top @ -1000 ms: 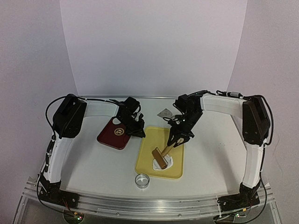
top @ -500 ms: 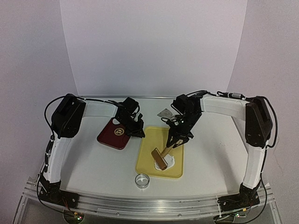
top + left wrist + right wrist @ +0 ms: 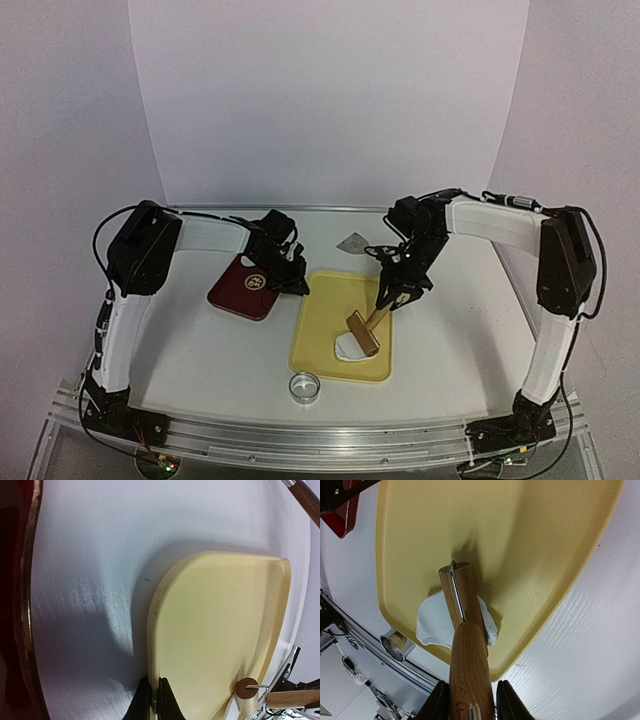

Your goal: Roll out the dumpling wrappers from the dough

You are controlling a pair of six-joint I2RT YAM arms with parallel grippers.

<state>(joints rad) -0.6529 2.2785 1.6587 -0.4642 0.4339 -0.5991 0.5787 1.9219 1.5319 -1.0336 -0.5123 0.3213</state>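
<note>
Your rolling pin [image 3: 467, 650] is smooth, satin-finished wood with a thin bright metal strip. The dough [image 3: 432, 622] is soft, matt white. The yellow tray [image 3: 530, 545] is smooth, semi-matt plastic; the table [image 3: 580, 645] shows fine brushed grain. The ring cutter [image 3: 304, 386] gleams, probably metal, though it's small.

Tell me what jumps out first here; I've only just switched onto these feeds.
A wooden roller is pressed on the white dough at the near end of the yellow tray, mid-table, with its handle clamped in the right fingers. The left fingers pinch the tray's left rim, beside a dark red plate. A shiny ring cutter sits alone near the front edge.
</note>
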